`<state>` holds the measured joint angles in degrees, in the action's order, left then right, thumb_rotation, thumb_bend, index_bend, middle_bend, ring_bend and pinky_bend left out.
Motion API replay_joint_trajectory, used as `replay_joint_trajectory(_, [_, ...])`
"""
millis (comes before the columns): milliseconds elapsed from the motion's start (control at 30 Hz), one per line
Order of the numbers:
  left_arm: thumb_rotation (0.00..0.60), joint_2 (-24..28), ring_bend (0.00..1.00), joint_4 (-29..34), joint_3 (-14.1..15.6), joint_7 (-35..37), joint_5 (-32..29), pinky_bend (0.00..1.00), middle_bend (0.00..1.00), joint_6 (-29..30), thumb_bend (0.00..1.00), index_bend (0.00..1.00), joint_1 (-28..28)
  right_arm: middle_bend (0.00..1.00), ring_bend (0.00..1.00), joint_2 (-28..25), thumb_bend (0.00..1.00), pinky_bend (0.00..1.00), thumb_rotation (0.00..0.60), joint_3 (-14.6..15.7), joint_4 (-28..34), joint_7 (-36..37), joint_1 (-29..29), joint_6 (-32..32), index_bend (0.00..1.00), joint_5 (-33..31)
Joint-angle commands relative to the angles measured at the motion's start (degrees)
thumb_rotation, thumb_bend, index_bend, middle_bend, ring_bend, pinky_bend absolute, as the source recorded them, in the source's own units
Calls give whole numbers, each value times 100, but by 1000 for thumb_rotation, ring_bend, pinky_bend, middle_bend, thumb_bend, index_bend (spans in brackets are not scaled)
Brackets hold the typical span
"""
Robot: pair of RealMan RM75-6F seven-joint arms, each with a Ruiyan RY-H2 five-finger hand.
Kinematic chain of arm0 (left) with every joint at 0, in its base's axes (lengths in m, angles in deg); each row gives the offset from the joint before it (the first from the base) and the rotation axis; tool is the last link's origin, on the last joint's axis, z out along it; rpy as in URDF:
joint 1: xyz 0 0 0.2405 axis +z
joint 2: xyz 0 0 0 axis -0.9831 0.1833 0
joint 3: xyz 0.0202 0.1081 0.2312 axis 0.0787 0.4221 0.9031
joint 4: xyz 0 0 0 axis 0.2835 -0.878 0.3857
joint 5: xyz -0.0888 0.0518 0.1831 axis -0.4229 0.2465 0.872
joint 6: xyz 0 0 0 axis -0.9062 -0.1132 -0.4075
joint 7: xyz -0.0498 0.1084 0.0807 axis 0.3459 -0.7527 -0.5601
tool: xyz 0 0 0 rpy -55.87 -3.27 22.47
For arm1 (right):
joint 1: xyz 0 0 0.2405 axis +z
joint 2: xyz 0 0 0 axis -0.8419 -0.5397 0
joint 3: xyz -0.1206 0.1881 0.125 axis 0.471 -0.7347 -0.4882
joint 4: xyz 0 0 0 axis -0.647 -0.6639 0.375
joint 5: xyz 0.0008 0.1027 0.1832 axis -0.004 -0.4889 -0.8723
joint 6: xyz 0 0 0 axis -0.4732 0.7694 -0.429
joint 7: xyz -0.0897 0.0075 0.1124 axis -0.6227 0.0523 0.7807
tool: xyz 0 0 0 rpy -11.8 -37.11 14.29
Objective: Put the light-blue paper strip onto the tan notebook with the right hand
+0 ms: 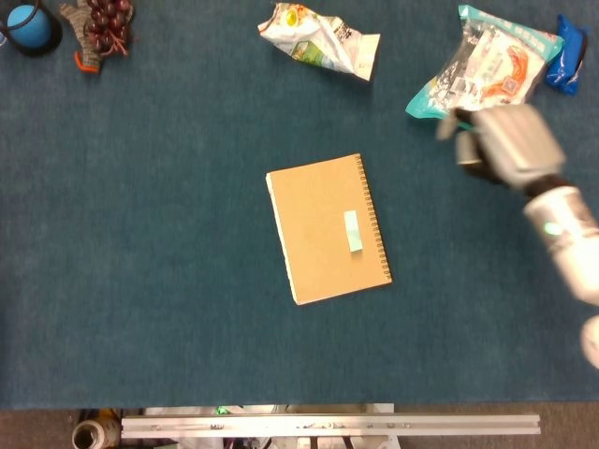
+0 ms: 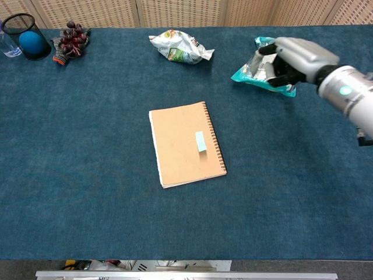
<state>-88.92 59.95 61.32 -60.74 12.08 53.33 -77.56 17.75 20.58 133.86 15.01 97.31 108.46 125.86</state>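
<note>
strip: light-blue paper strip (image 1: 353,231) (image 2: 200,141) lies flat on the tan notebook (image 1: 328,229) (image 2: 185,144), right half of the cover, just inside the spiral edge, long axis roughly along the spiral. Nothing touching it.
notebook: closed, mid-frame in both views, rotated a bit vs the frame edges, spiral binding on its right side. Sits on the blue bench (image 1: 168,281) (image 2: 87,192).
my right hand: right hand (image 1: 501,145) (image 2: 294,61) at upper right of frame, well apart from notebook + strip. Holds nothing. Fingers curled in toward the palm in chest view; head view is motion-blurred, so no finer detail there.
hand vs bag: my hand overlaps the near edge of the teal snack bag (image 1: 487,56) (image 2: 262,64) in both views; can't tell if touching or just above it.
my left hand: not in either view.
upper right: small dark-blue packet (image 1: 568,51) (image 2: 315,58) just beside the teal bag, far side.
top centre: crumpled white/green wrapper (image 1: 318,39) (image 2: 179,46) near the far bench edge.
upper left: bunch of dark red grapes (image 1: 103,23) (image 2: 71,38) next to a black mesh cup (image 1: 28,28) (image 2: 23,36) w/ a blue ball inside.
bottom edge (head view): metal rail (image 1: 328,426) along the frame.
</note>
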Motion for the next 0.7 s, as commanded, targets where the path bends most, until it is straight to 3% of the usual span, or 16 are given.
replay_joint_trajectory(33, [600,-7,0,17,-1,-42,22,0,0,-53,324,15,-52,622,638,-517,284,931,600,252,348,14,-567,650,446,464])
replay_joint_trajectory(200, [600,8,0,67,-14,-145,36,0,0,-120,324,15,-128,522,508,-945,283,780,600,523,380,46,-1281,1553,422,988])
replay_joint_trajectory(433, [600,24,0,195,-4,-316,115,0,0,-141,324,15,-203,517,503,-1337,284,772,600,735,559,0,-2103,2325,419,1142])
replay_joint_trajectory(700, [600,-1,0,298,22,-424,159,0,0,-141,323,15,-240,517,503,-1433,282,772,600,871,725,31,-2771,2897,419,1587])
